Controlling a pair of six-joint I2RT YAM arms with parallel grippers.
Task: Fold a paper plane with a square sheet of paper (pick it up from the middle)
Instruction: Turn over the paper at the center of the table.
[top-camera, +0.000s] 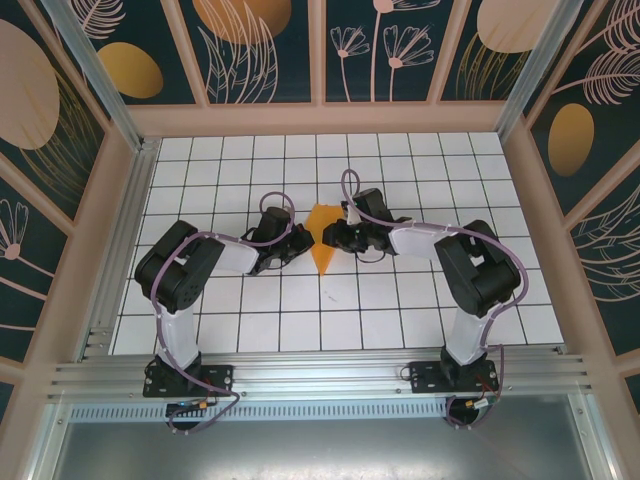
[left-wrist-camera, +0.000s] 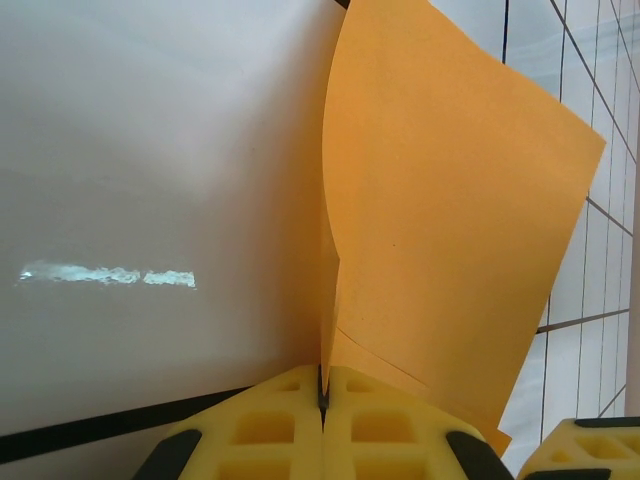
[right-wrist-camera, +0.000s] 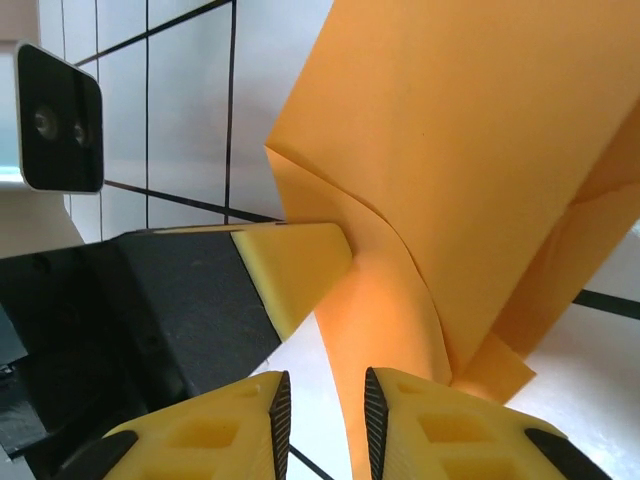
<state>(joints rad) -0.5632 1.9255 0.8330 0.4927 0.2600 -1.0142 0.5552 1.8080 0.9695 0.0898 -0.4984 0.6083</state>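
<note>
The square sheet of paper is bright orange, partly folded and standing up from the white grid table between my two grippers. My left gripper is shut on it: in the left wrist view the yellow fingers meet with a thin folded edge of the paper pinched in their seam. My right gripper is open. In the right wrist view its ribbed pads stand apart, and a curved flap of the paper runs down along the right-hand pad. The left gripper's yellow fingertip presses at the same fold.
The white grid table is boxed in by wooden-framed walls with leaf-patterned panels. An aluminium rail with both arm bases runs along the near edge. The arms' elbows jut out to either side.
</note>
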